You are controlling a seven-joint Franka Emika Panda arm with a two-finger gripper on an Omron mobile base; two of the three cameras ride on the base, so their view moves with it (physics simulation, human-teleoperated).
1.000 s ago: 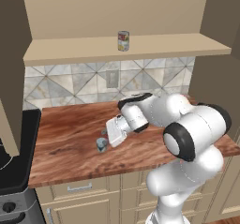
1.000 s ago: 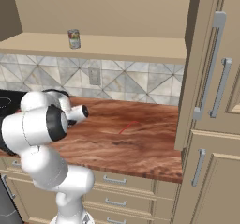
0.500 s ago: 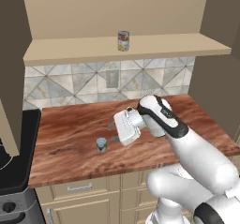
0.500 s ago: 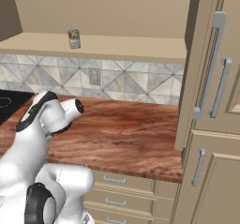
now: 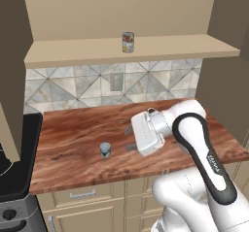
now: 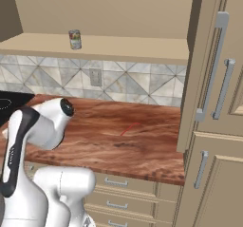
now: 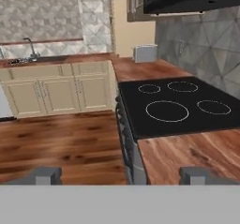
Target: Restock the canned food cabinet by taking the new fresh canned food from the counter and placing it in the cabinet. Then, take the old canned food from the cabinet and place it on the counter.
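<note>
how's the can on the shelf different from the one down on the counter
The shelf can is taller, with a yellow, white and red label; the counter can is short, squat and dark blue-grey. The first stands on the cabinet shelf board, the second on the wooden counter. Both stand upright, untouched.

The old canned food [image 5: 105,150] stands on the table [image 5: 78,129], just left of the fingers [image 5: 130,138] hanging above the table. The new fresh canned food [image 5: 128,42] stands on the cabinet [image 5: 87,52] shelf, above and behind them. A cooktop [image 7: 178,106] lies ahead of the fingers.
</note>
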